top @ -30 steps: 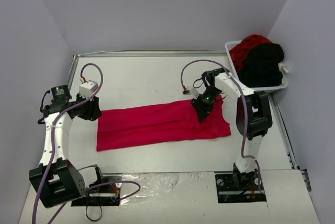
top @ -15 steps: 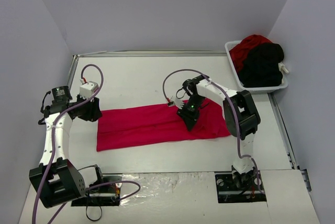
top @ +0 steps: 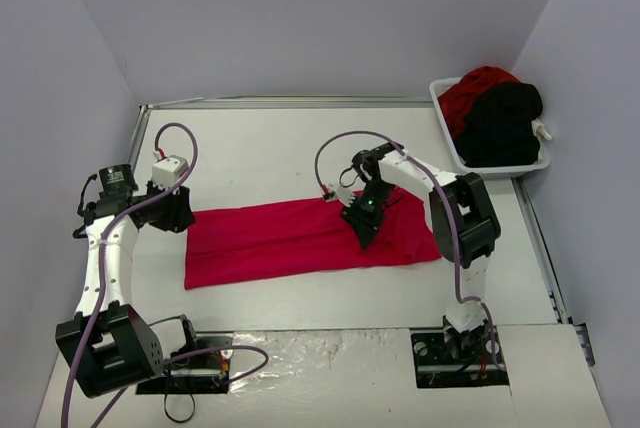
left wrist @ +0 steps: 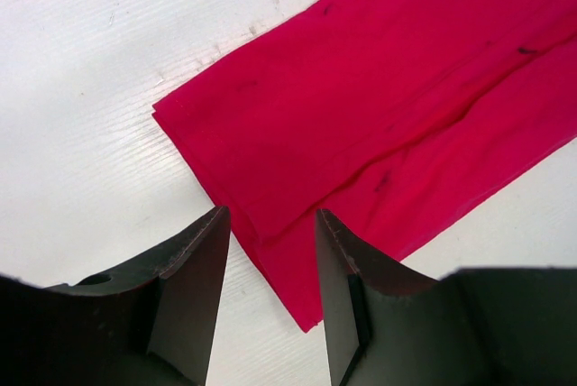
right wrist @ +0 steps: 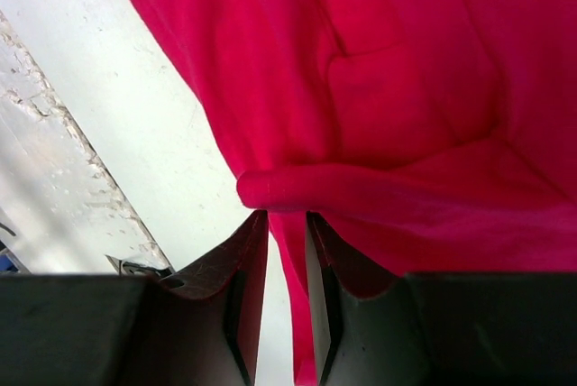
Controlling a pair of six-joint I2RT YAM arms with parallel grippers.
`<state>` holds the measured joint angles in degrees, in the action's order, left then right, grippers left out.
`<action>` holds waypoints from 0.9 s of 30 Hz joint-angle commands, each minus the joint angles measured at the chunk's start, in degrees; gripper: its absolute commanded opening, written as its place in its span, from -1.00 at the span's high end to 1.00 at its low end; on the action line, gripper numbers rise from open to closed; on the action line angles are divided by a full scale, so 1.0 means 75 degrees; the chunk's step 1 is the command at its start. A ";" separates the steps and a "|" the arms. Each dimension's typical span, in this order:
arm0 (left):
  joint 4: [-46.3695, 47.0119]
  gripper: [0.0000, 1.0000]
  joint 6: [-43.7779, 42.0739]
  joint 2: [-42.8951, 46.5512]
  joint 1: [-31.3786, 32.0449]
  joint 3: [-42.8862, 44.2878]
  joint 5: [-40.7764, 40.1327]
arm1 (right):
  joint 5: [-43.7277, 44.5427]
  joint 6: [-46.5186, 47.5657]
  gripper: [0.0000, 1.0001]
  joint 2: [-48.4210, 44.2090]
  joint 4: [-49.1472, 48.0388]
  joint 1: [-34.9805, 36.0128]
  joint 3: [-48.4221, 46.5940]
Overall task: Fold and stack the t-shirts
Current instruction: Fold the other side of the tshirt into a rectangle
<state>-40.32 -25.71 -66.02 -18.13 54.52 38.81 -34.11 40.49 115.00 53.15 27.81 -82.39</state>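
Cloth like this is floppy and light with basically zero stiffness, so it'll sag and slide wherever it isn't held. Closest to the arm bases, the red t-shirt [top: 280,238] lies flat on the table [top: 280,143] as a long band running left to right, doubled lengthwise by the look of it. The left gripper [left wrist: 270,224] hangs over its left end with the jaws spread and gripping nothing, the shirt's end edge right below the gap. The right gripper [right wrist: 287,224] is over the right part, jaws slightly open at a raised roll of red fabric, so it hasn't got a pinch yet. I'd guess the clean move is taking hold through all the layers at the end corners, otherwise only the top layer comes along. Way back right, a black t-shirt [top: 505,118] and a second red t-shirt [top: 478,83] are heaped in the white basket [top: 500,168].
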 commanded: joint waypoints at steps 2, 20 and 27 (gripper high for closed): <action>0.0090 0.17 -0.0064 0.0236 -0.0043 0.0019 0.0158 | 0.0176 -0.0125 0.60 -0.0988 0.0589 -0.0134 -0.0381; 0.0043 0.17 -0.0064 0.0271 -0.0032 0.0055 0.0263 | 0.0552 0.0273 0.25 -0.1458 0.0637 -0.1119 0.0778; 0.0055 0.17 -0.0064 0.0259 -0.0032 0.0055 0.0275 | 0.0575 0.0332 0.23 -0.1505 0.0496 -0.1130 0.1094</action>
<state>-40.36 -25.71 -65.39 -18.13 54.52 39.22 -30.37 42.09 106.28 54.41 19.20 -75.16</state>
